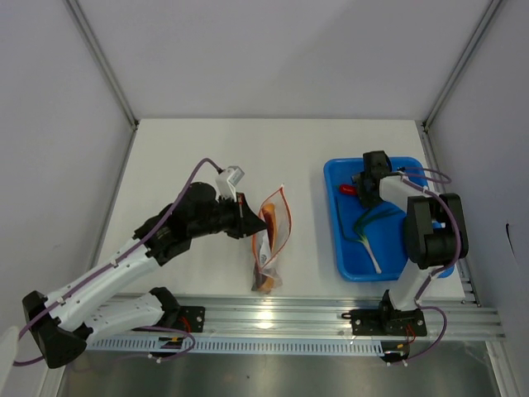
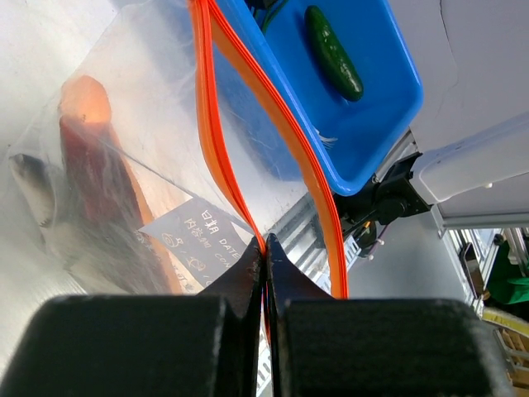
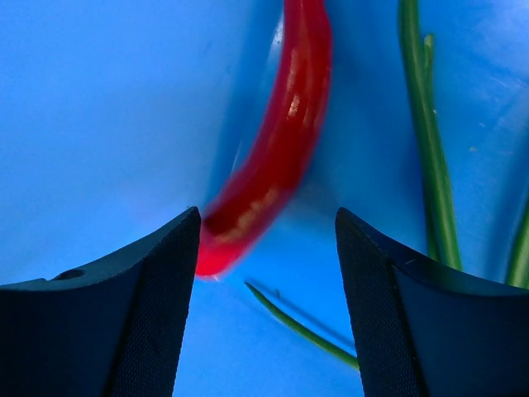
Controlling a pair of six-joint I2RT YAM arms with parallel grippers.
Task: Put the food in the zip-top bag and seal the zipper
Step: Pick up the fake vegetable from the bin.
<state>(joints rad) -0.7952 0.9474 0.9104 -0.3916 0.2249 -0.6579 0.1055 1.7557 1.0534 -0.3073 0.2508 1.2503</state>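
Note:
My left gripper (image 1: 248,217) (image 2: 266,241) is shut on the zip-top bag (image 1: 274,231) at one lip of its mouth. It pinches the orange-red zipper (image 2: 216,141), and the mouth gapes open. Inside the bag lies the dark red sausage in its bun (image 2: 92,161) (image 1: 264,279). My right gripper (image 1: 366,187) (image 3: 268,213) is open, low in the blue tray (image 1: 347,263). The red chili (image 3: 279,136) (image 1: 348,189) has its tip just inside the jaws, by the left finger (image 3: 157,281). Green onion stalks (image 3: 426,124) (image 1: 369,222) lie beside it. The cucumber (image 2: 333,54) rests in the tray.
The blue tray (image 2: 376,107) stands right of the bag, near the table's right edge. An aluminium rail (image 1: 314,318) runs along the near edge between the arm bases. White walls enclose the table on three sides.

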